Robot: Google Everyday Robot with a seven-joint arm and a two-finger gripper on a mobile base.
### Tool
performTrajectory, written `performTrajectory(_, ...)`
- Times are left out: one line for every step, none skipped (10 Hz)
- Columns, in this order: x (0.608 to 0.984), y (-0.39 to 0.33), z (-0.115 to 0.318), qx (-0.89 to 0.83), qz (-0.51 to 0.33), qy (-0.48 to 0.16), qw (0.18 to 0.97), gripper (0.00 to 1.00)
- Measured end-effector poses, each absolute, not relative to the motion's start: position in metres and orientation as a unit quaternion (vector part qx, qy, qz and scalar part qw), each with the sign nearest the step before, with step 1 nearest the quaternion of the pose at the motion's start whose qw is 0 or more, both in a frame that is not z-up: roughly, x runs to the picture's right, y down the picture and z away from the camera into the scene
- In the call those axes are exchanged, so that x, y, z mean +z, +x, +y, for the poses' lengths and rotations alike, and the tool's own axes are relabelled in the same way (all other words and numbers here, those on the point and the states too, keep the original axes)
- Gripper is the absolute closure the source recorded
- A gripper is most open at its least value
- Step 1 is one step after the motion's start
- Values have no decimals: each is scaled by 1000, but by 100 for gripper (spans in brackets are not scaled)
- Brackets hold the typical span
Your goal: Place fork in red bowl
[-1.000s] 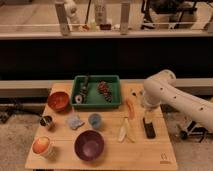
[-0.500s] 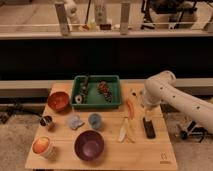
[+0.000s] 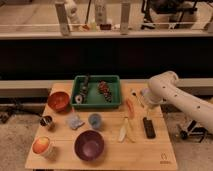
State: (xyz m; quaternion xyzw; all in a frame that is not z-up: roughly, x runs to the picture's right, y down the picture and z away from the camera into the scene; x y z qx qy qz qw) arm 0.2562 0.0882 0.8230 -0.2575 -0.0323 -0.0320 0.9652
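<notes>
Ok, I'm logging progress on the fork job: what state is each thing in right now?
fork: flat on the table, outside the red bowl.
red bowl: upright, looks empty.
purple bowl: upright, looks empty.
green tray: upright, holding several items.
gripper: low over the table's right side, near the fork.

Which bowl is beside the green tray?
The red bowl, left of the tray; the purple bowl sits near the front. The gripper hangs at the table's right.
</notes>
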Motion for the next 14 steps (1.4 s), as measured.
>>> performTrajectory(825, 255, 80, -26, -35, -258, 965, 20)
performTrajectory(832, 254, 71, -18, -40, -260, 965, 20)
performTrajectory(840, 249, 68, -14, -46, -265, 963, 20)
performTrajectory(847, 247, 67, -9, -50, -270, 961, 20)
performTrajectory(853, 246, 68, -3, -51, -274, 960, 20)
performTrajectory(861, 242, 68, 4, -50, -277, 959, 20)
performTrajectory(868, 239, 68, 9, -50, -278, 959, 20)
performTrajectory(875, 239, 68, 14, -48, -277, 960, 20)
performTrajectory(879, 240, 68, 17, -47, -275, 960, 20)
performTrajectory(888, 242, 66, 22, -47, -272, 961, 20)
performTrajectory(896, 241, 64, 24, -46, -272, 961, 20)
performTrajectory(908, 236, 65, 22, -46, -276, 960, 20)
performTrajectory(914, 236, 67, 20, -44, -278, 959, 20)
performTrajectory(919, 236, 69, 17, -40, -280, 959, 20)
